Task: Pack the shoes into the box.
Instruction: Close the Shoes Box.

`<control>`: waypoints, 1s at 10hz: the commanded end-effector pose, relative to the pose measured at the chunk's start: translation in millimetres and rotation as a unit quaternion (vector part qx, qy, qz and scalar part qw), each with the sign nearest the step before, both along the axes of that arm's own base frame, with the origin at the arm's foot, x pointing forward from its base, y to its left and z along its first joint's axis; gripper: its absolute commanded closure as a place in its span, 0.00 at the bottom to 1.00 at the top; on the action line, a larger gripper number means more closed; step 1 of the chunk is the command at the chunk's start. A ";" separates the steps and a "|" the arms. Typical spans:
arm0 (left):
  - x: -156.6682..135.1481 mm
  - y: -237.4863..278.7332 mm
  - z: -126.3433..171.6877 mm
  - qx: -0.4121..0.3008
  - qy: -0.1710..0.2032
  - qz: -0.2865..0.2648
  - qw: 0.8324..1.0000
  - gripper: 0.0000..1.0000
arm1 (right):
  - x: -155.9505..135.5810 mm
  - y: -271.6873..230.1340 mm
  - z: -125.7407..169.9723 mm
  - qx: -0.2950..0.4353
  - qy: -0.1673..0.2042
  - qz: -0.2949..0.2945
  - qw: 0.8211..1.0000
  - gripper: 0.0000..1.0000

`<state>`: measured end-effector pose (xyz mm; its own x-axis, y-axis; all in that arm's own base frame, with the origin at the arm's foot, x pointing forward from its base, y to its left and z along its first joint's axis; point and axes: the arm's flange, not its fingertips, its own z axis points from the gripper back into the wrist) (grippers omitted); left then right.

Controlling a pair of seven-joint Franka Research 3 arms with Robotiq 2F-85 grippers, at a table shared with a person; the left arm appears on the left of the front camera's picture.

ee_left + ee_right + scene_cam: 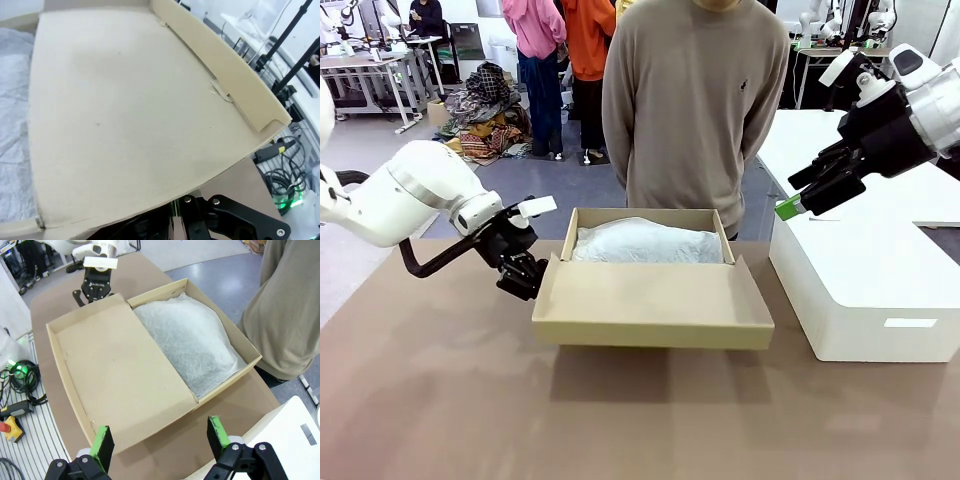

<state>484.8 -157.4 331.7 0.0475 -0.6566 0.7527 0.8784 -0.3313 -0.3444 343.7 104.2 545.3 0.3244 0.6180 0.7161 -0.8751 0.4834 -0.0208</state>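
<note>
- The box [650, 290] sits in the middle of the brown table [440, 400], its lid [655, 298] folded out flat toward the robot's side and its open body toward the person [695, 110] standing at the far edge.
- White tissue paper [645, 243] fills the body of the box in a crumpled mound; the shoes cannot be made out anywhere, and whether they lie under the paper cannot be told.
- The left hand [525, 275] is at the lid's left edge, low over the table. Its fingers are pressed together, seemingly on that edge of the cardboard; in the left wrist view the lid's inner face [125, 110] spreads out just above the fingers, so the actual pinch is hidden.
- The right hand [798, 203] hangs high in the air, well apart from the box, above the white block [870, 290] that stands to the right of it.
- In the right wrist view the right hand's green-padded fingers [103, 440] are spread wide with nothing between them, and the open box [150, 360] lies below them.
</note>
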 end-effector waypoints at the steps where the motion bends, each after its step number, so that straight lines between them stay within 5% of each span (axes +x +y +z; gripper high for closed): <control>1: -13.9 7.2 8.3 -0.042 0.001 0.005 0.999 0.94 | 2.0 -0.2 -1.1 0.012 -0.003 0.011 1.000 0.00; 5: -11.9 18.8 22.2 -0.114 -0.022 0.040 0.992 0.94 | 2.0 -0.2 -1.1 0.012 -0.003 0.011 1.000 0.00; 10: 2.4 18.7 45.6 -0.167 -0.103 0.100 0.976 0.94 | 2.0 -0.2 -1.1 0.012 -0.003 0.011 1.000 0.00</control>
<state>494.0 -136.4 376.3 0.0088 -0.3857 0.9226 0.9639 -0.2421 -0.1104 343.7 104.2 545.3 0.3244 0.6181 0.7161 -0.8751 0.4834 -0.0208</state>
